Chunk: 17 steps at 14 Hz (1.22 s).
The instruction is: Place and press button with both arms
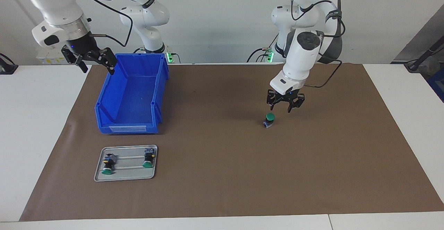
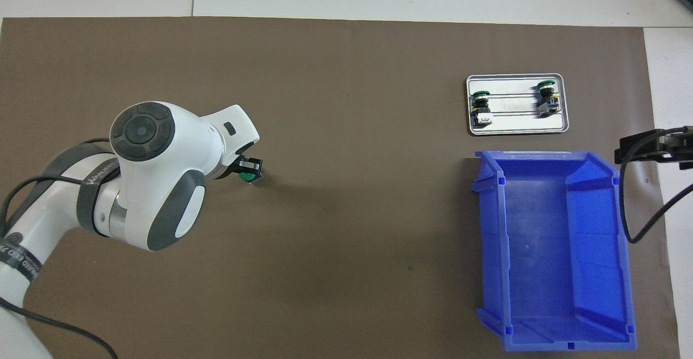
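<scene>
The left gripper (image 1: 285,105) hangs with its jaws spread, empty, just above the button (image 1: 269,120), which stands green cap up on the brown mat (image 1: 222,174), clear of the fingertips and toward the left arm's end of the table. From the gripper, the button sits at about seven o'clock in the facing view; from above it peeks out at the wrist's three o'clock, half hidden, so whether it stands quite upright is hard to say.

The placing looks done; the press is probably next. To do it well, lift clear, close the fingertips together, centre over the cap and come straight down so the small body does not tip.

The right gripper (image 1: 91,57) waits, jaws spread, over the rim of the blue bin (image 1: 128,98). A metal tray (image 1: 125,176) holds two more buttons.
</scene>
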Motion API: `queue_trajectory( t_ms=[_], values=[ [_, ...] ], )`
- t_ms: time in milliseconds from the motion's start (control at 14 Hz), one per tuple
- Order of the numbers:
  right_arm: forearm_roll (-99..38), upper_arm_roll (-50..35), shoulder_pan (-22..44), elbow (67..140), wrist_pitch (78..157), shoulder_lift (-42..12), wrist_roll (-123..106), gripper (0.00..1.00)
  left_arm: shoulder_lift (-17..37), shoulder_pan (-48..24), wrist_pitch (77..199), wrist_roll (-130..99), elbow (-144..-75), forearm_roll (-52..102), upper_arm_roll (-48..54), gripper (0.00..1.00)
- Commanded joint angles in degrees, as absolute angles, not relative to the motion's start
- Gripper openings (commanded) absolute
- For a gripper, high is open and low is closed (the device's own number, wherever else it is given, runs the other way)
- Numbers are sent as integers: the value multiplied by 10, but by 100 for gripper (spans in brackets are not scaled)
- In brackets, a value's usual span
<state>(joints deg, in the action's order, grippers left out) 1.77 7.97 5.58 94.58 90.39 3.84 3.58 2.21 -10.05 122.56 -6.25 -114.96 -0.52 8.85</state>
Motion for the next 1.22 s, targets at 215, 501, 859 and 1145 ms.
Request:
queue_trajectory(
  t_ms=[215, 501, 859, 1145],
  values=[
    [9, 68, 121, 939, 963, 10, 70, 100, 11, -78, 1129, 51, -1087, -14, 31, 100],
    [-14, 66, 209, 916, 1025, -46, 180, 100, 9, -69, 1022, 100, -993, -14, -3, 100],
    [-8, 66, 339, 864, 1100, -152, 319, 100, 18, -63, 900, 112, -874, -14, -14, 100],
    [-14, 66, 408, 834, 1193, -216, 396, 99, 23, -44, 842, 124, -830, -11, -13, 100]
  ],
)
